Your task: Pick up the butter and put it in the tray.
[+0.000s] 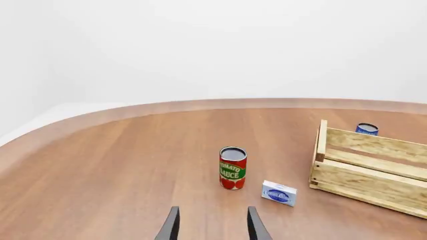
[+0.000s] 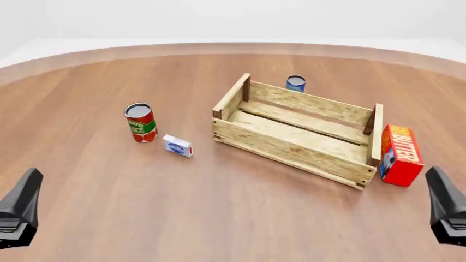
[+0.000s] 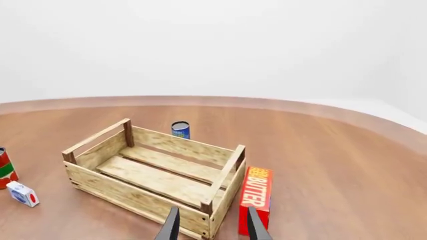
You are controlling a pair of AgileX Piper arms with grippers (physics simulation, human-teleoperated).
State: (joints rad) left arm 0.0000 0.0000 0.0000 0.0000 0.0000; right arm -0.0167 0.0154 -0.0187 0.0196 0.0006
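The butter (image 2: 400,154) is a red carton with yellow letters, standing on the table against the right end of the tray (image 2: 291,147); it also shows in the right wrist view (image 3: 255,199). The tray, a slatted wooden crate, is empty in the front view and in the right wrist view (image 3: 133,187). My right gripper (image 3: 210,227) is open and empty, well short of the butter; in the front view (image 2: 446,210) it sits at the lower right. My left gripper (image 1: 212,227) is open and empty; in the front view (image 2: 18,210) it sits at the lower left.
A red tomato sauce can (image 2: 141,123) and a small blue-and-white box (image 2: 178,146) stand left of the tray. A blue can (image 2: 295,83) stands behind the tray. The tray's end also shows in the left wrist view (image 1: 363,172).
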